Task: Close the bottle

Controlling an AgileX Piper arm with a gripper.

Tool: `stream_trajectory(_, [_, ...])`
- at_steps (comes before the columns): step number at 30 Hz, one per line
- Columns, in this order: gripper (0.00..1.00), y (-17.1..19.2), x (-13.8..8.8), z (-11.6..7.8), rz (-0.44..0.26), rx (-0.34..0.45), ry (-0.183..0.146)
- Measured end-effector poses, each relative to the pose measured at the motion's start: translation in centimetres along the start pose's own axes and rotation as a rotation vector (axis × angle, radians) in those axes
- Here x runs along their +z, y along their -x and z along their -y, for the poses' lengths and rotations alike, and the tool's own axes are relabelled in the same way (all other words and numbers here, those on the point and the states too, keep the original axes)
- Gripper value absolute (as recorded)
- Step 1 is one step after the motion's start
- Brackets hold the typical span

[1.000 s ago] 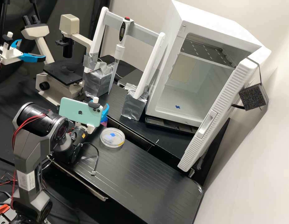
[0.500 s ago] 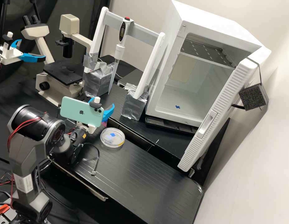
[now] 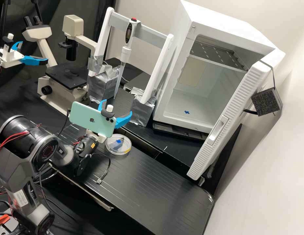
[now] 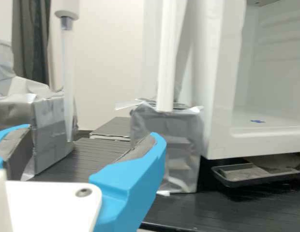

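Arm (image 3: pixel 24 147): dark grey; its wrist has swung rightward in the high view.
Cabinet (image 3: pixel 224 23): white, boxy, door open.
Table (image 3: pixel 142 189): black, ribbed.
Frame (image 3: pixel 161 65): white, its feet in silver-taped blocks (image 3: pixel 142 109), likely for steadiness.
Tool (image 3: pixel 117 106): white, its two bright blue fingers spread around nothing, probably to leave gripping room.
Bottle: place cannot be told; perhaps behind the mint-green phone (image 3: pixel 92 119).

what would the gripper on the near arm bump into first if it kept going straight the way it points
Probably the silver-taped block nearer the white cabinet: one of the gripper's blue fingers lines up with it, though depth is unclear.
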Motion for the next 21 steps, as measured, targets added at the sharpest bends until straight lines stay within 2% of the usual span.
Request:
stream_trajectory(6, [1.00, 0.8, 0.0, -0.6, 0.034, 0.059, -0.007])
stream_trajectory(10, [1.00, 1.7, -0.2, -1.3, 0.083, 0.148, -0.011])
stream_trajectory(12, [1.00, 2.1, -0.4, -1.5, 0.079, 0.161, -0.016])
stream_trajectory(18, [1.00, 2.8, -0.5, -1.8, 0.055, 0.167, -0.064])
stream_trajectory(21, [1.00, 2.8, -0.6, -1.8, 0.048, 0.162, -0.076])
